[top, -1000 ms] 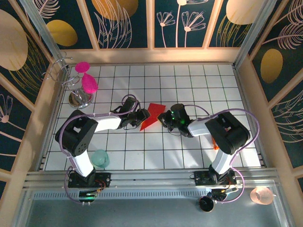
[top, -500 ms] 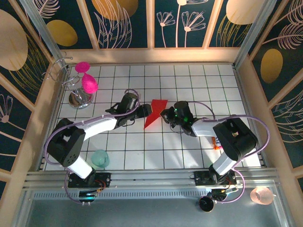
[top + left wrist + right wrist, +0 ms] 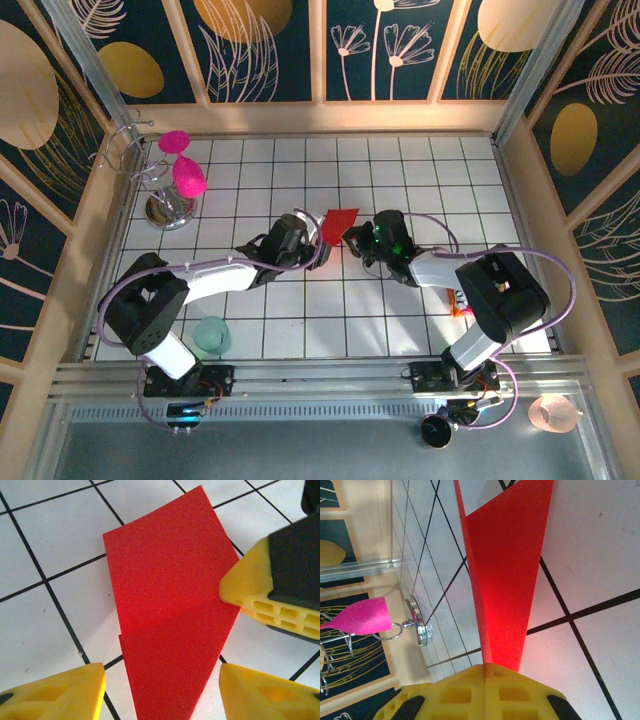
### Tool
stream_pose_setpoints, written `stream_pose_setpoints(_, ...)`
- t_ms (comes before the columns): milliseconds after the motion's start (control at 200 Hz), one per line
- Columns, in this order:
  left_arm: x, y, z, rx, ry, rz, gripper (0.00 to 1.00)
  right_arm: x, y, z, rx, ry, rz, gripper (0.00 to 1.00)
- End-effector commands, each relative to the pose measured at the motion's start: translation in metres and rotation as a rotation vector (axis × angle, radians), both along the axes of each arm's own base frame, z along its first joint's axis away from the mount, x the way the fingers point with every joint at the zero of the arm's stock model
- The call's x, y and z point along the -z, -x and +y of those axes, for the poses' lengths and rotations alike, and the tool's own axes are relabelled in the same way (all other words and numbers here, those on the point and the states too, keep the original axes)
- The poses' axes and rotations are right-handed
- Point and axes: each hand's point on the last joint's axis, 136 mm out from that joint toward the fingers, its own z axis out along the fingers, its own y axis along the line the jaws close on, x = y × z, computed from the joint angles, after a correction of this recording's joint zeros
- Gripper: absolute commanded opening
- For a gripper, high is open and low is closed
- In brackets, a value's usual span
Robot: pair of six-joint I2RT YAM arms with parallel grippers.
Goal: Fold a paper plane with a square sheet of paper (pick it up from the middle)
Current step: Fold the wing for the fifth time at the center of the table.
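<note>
**A:** What is different from a second ago?

**B:** The hold has changed sides. The left claw (image 3: 162, 676) has let go. Its yellow fingers now stand apart, one on each side of the narrow end of the paper plane (image 3: 338, 224), and I see no contact. The right claw (image 3: 485, 669) has closed, tips together, clamped on one edge of the plane.

**A:** Where is the plane?

**B:** It is mid-table (image 3: 400, 170), between the two claws. It has shifted a little to the right and toward the far wall. In the right wrist view one flap appears to stand up off the tiles; I cannot tell how far.

**A:** What does that mean for the task?

**B:** My judgement is that the right claw now anchors the piece, which frees the left claw for another crease or flap. The plane is kite-shaped with folds set, but probably not finished.

**A:** What else is around?

**B:** Two pink goblets (image 3: 182, 165) hang on a wire rack (image 3: 165, 208) at the far left, well apart from the work. A teal cup (image 3: 212, 333) sits near the left arm's base. Something small and orange (image 3: 458, 305) lies beside the right arm; it is too small to identify.

**A:** Is anything in the way?

**B:** Only the claws themselves. In the left wrist view a right fingertip (image 3: 255, 597) sits just beside the left claw's finger. There is a risk of a bump, or of a tear if both pull on the paper.
</note>
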Motion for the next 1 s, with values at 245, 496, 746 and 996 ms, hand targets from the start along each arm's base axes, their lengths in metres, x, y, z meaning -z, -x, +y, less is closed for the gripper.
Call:
stream_pose_setpoints(245,0.011,0.004,-0.024,0.182,-0.082,-0.172,0.57,-0.006,0.002,0.003,-0.007,-0.037,0.016,0.0)
stream_pose_setpoints(496,0.027,-0.004,-0.022,0.185,-0.145,-0.225,0.51,-0.004,0.004,0.005,-0.019,-0.052,0.03,0.0)
stream_pose_setpoints(746,0.032,-0.003,-0.021,0.198,-0.152,-0.242,0.43,0.0,0.005,0.005,-0.02,-0.043,0.051,0.01)
stream_pose_setpoints(996,0.038,0.003,-0.021,0.22,-0.145,-0.223,0.37,0.002,0.004,0.005,-0.021,-0.03,0.058,0.02)
